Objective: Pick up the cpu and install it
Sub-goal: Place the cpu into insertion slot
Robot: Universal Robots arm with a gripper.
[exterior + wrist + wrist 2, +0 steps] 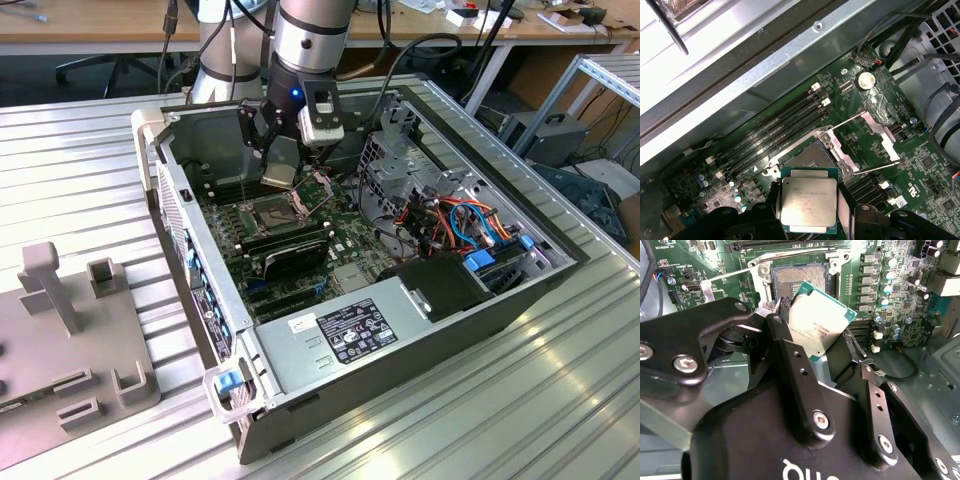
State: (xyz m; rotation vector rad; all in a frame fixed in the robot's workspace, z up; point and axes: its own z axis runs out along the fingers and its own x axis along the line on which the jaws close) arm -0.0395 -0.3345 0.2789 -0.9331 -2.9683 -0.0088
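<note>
Claw (280,168) clamped tight on the cpu (807,202), the chip's lower edge in view between dark fingers (795,370), hangs above the open socket (809,156) inside a computer case (185,235) on a ribbed metal worktop (500,400), wooden desks (90,22) behind.

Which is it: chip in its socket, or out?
Out. The gripper holds the cpu above the board; the socket lies bare, its metal frame swung open.

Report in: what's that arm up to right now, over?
Tool shut on cpu. Cpu hangs near open socket, not seated. Nothing seen between them.
</note>
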